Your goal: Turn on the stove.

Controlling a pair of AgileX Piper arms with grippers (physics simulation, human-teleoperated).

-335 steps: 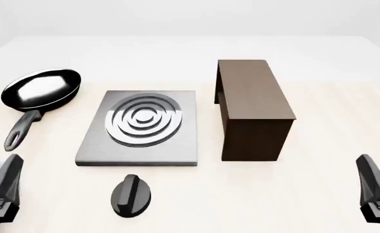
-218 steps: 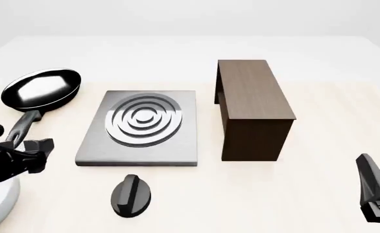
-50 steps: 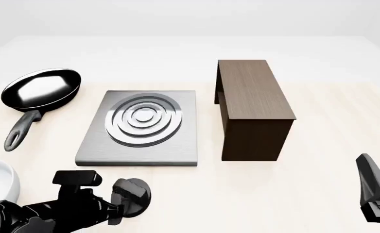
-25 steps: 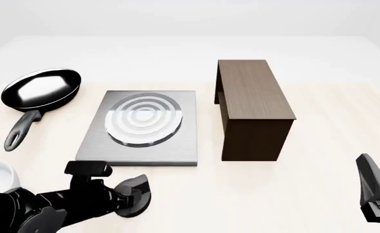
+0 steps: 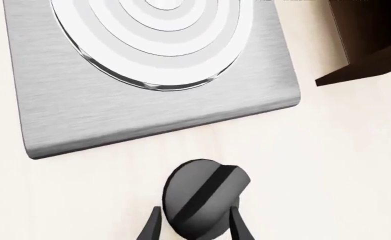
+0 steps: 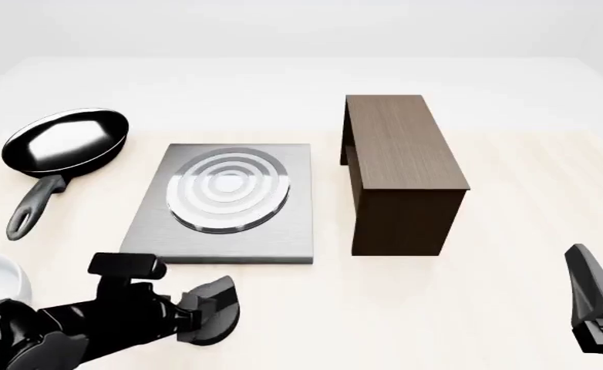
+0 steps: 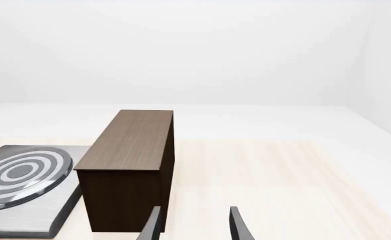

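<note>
A pale bench (image 6: 507,177) carries everything. The left end effector (image 6: 203,317) reaches in low, its two fingers (image 5: 150,227) spread to either side of the black teardrop knob (image 5: 204,197), close against its sides; whether they actually press on it cannot be told. Just beyond that end effector lies the stove (image 6: 281,231), a flat grey metal slab, its burner rings (image 6: 227,190) now showing pale and bright. The knob sits apart from the slab's near edge. Past the stove on its right stands a tall dark-brown wooden box (image 6: 405,166). Farther off to the left rests a black frying pan (image 6: 65,142). The right end effector (image 7: 193,225) hangs well apart from the stove, released, its fingers spread with nothing between them.
</note>
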